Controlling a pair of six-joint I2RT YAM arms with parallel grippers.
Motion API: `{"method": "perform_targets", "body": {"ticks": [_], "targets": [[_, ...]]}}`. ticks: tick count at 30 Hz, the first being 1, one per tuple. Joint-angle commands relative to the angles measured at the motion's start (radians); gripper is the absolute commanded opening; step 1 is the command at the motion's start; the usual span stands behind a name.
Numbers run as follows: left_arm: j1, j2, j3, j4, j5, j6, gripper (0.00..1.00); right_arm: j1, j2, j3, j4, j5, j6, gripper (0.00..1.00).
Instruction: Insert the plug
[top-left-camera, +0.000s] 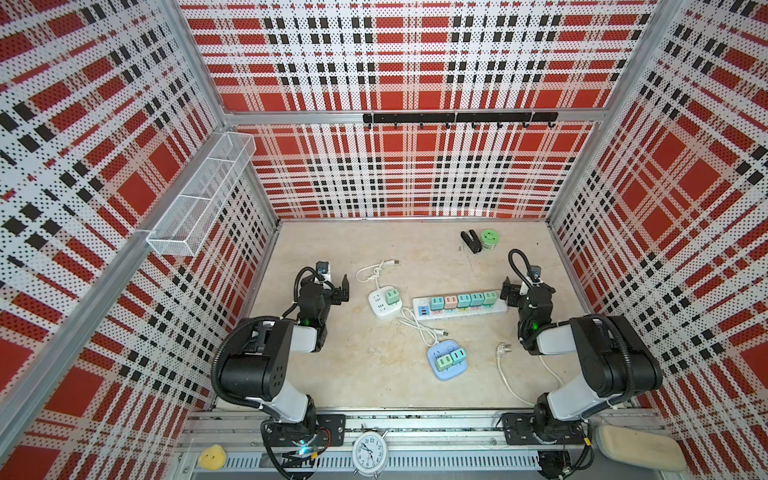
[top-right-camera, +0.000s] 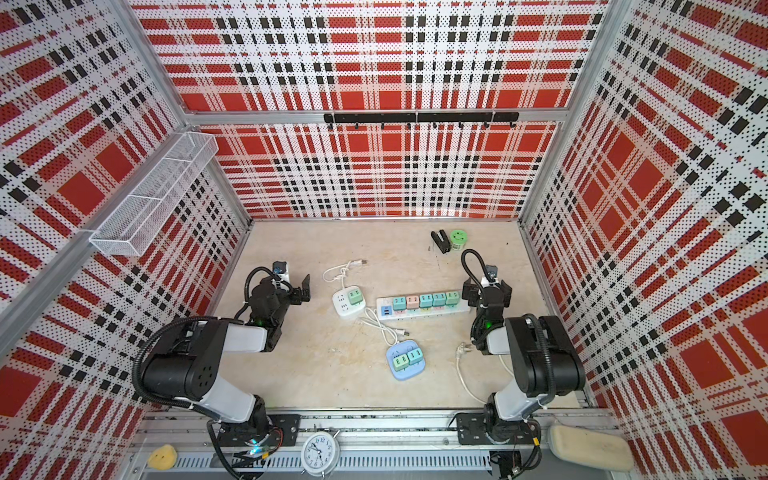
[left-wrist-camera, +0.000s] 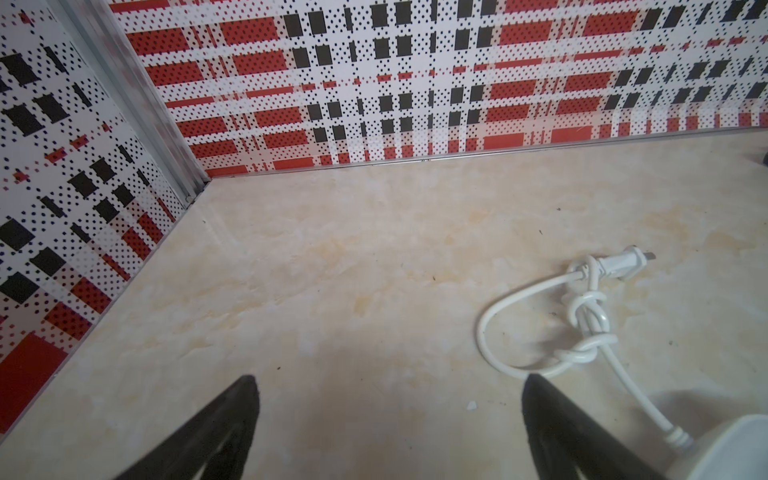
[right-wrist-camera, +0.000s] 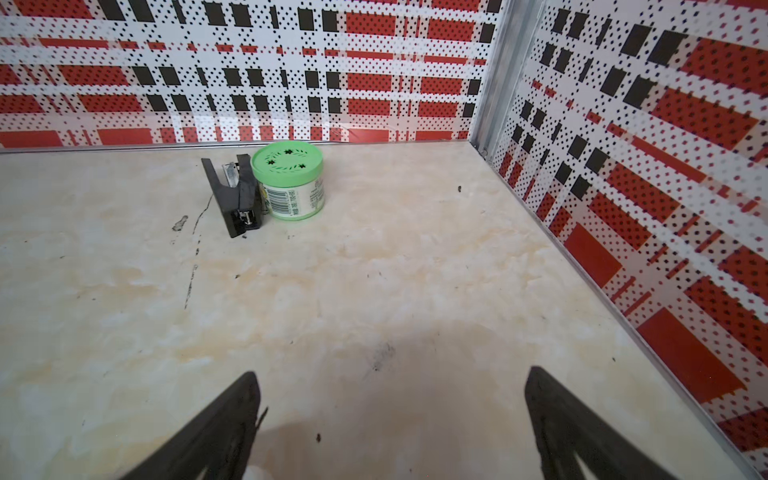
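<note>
While the left pincer (left-wrist-camera: 390, 377) gapes empty, the right pincer (right-wrist-camera: 392, 372) likewise stands apart.

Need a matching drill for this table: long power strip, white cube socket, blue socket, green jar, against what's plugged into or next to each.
Things:
1. long power strip
2. white cube socket
3. blue socket
4. green jar

States:
A. one green adapter plugged in
B. beside the black stapler, near the back wall
C. five adapters in a row
D. two green adapters plugged in

Pairs: 1-C, 2-A, 3-D, 4-B
</note>
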Motion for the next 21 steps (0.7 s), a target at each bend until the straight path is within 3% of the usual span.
{"method": "perform_targets", "body": {"ticks": [1, 21], "targets": [[0.004, -0.009, 0.000, -0.003, -0.010, -0.020, 0.99, 0.007, -0.004, 0.015, 0.014, 0.030, 0.007, 1.00], [0.004, -0.009, 0.000, -0.002, -0.011, -0.020, 0.99, 0.015, 0.003, 0.017, 0.022, 0.011, -0.017, 1.00]]}}
